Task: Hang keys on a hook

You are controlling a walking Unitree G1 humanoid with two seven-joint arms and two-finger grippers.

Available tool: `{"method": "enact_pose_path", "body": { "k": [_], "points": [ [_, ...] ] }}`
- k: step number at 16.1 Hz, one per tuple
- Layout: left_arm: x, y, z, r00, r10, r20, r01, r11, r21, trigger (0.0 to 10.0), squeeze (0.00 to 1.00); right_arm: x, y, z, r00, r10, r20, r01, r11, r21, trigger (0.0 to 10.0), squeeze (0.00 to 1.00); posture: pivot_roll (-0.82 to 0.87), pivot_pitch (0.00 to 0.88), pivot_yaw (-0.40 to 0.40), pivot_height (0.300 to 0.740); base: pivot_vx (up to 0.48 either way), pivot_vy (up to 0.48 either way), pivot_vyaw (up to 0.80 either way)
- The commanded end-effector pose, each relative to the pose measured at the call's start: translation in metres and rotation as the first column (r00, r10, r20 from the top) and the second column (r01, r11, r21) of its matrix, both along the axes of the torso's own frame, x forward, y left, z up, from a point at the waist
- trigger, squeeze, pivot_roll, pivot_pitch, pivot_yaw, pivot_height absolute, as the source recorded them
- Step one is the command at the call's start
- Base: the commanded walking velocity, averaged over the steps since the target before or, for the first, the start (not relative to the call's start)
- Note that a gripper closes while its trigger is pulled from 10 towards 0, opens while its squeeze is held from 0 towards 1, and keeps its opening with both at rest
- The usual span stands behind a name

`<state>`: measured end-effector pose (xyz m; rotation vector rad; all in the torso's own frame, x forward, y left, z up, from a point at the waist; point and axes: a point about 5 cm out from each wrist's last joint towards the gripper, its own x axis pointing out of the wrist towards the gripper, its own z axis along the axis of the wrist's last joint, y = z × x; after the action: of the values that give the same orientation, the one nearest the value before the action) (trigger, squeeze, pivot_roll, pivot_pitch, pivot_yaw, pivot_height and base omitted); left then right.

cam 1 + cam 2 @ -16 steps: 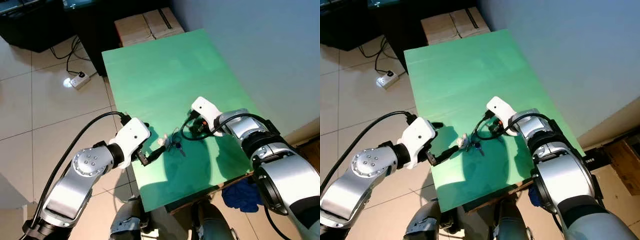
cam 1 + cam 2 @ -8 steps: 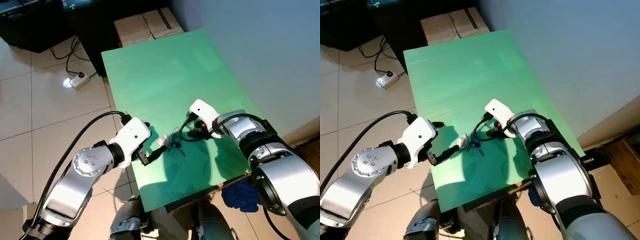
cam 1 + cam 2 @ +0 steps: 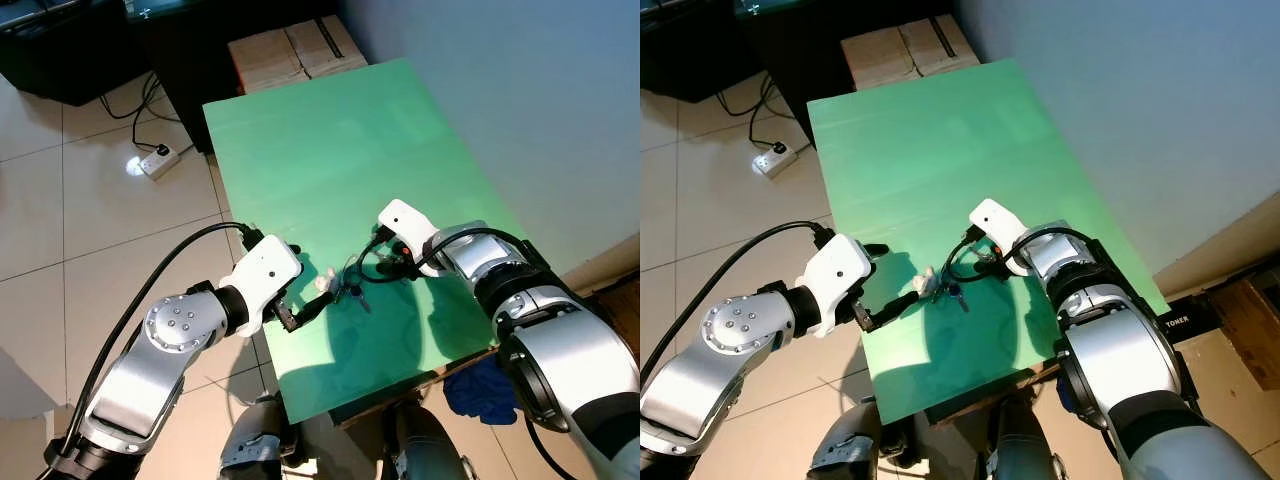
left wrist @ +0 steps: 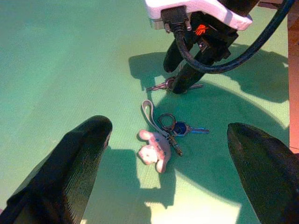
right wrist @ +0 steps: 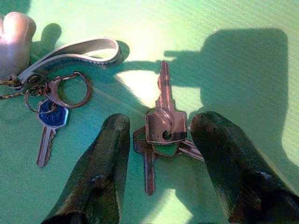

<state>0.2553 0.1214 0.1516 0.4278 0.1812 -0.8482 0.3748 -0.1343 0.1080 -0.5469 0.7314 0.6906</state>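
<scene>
On the green table (image 3: 320,150) lie two sets of keys, near each other toward the robot's end. The bare bunch of keys (image 5: 161,133) rests flat between the fingers (image 5: 100,163) of the right gripper (image 4: 184,70), which hovers tip-down just above the surface with its fingers spread to either side of the bunch, not yet pressing on it. That stance suits a pinch from above, since thin flat keys give little to hold unless the tips come in low on both sides. Just beside it lies the second set: a blue-headed key (image 4: 184,128) on a ring with a grey strap (image 4: 150,114) and a small pink toy charm (image 4: 153,151). The left gripper (image 3: 305,312) hovers at the table's near-left edge with its fingers wide apart, pointing at that second set, probably waiting or ready to steady things. No hook can be made out in these views, so where the keys will go is unclear. Past the table stand cardboard boxes (image 3: 295,50), and a power strip (image 3: 158,160) lies on the tiled floor (image 3: 90,220).
</scene>
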Motion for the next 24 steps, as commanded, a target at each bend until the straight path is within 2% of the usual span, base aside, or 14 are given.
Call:
{"method": "enact_pose_path", "body": {
  "k": [1, 2, 3, 4, 5, 6, 7, 8, 9, 24],
  "points": [
    [-0.002, 0.0, -0.002, 1.0, -0.018, -0.012, 0.018, 1.0, 0.007, 10.0, 0.0, 0.001, 0.006, 0.002, 1.0, 0.002, 0.019, -0.002, 1.0, 0.004, 5.2, 0.0, -0.05, 0.295, 0.057, 0.718, 0.0, 0.0, 0.0],
    [-0.002, 0.0, -0.002, 1.0, -0.019, -0.012, 0.019, 1.0, 0.007, 10.0, 0.0, 0.001, 0.006, 0.002, 1.0, 0.0, 0.022, 0.0, 1.0, 0.005, 5.2, 0.0, -0.05, 0.295, 0.057, 0.718, 0.0, 0.0, 0.0],
    [-0.002, 0.0, -0.002, 1.0, -0.02, -0.012, 0.02, 1.0, 0.007, 10.0, 0.0, 0.001, 0.008, 0.001, 1.0, -0.001, 0.021, 0.001, 1.0, 0.006, 4.2, 0.0, -0.05, 0.295, 0.057, 0.718, 0.0, 0.0, 0.0],
    [-0.002, -0.001, -0.001, 1.0, -0.02, -0.011, 0.02, 1.0, 0.008, 10.0, 0.0, 0.001, 0.009, 0.0, 1.0, -0.002, 0.016, 0.002, 1.0, 0.005, 2.5, 0.0, -0.05, 0.298, 0.057, 0.718, 0.0, 0.0, 0.0],
    [-0.002, -0.001, -0.001, 1.0, -0.02, -0.011, 0.02, 1.0, 0.008, 10.0, 0.0, 0.001, 0.009, 0.0, 1.0, -0.002, 0.015, 0.002, 1.0, 0.004, 2.5, 0.0, -0.05, 0.298, 0.057, 0.718, 0.0, 0.0, 0.0],
    [-0.002, -0.001, -0.001, 1.0, -0.02, -0.011, 0.021, 1.0, 0.008, 10.0, 0.0, 0.0, 0.009, -0.001, 1.0, -0.005, 0.016, 0.005, 1.0, 0.0, 3.0, 0.0, -0.05, 0.301, 0.055, 0.718, 0.0, 0.0, 0.0],
    [-0.002, -0.001, -0.001, 1.0, -0.02, -0.011, 0.02, 1.0, 0.007, 10.0, 0.0, 0.0, 0.009, -0.002, 1.0, -0.008, 0.016, 0.008, 1.0, -0.005, 4.3, 0.0, -0.05, 0.302, 0.054, 0.718, 0.0, 0.0, 0.0],
    [-0.002, -0.001, -0.001, 1.0, -0.019, -0.011, 0.02, 1.0, 0.008, 10.0, 0.0, 0.0, 0.009, -0.003, 1.0, -0.01, 0.016, 0.01, 1.0, -0.007, 6.2, 0.0, -0.05, 0.303, 0.053, 0.718, 0.0, 0.0, 0.0],
    [-0.001, -0.001, -0.001, 1.0, -0.019, -0.01, 0.019, 1.0, 0.008, 10.0, 0.0, -0.001, 0.009, -0.004, 1.0, -0.013, 0.016, 0.013, 1.0, -0.011, 10.0, 0.0, -0.05, 0.305, 0.052, 0.718, 0.0, 0.0, 0.0],
    [0.0, -0.001, -0.002, 1.0, -0.017, -0.013, 0.017, 1.0, 0.008, 10.0, 0.0, -0.008, 0.01, -0.017, 1.0, -0.008, -0.015, 0.007, 0.998, -0.057, 10.0, 0.0, -0.05, 0.313, 0.054, 0.718, 0.0, 0.0, 0.0]
  ]
}}
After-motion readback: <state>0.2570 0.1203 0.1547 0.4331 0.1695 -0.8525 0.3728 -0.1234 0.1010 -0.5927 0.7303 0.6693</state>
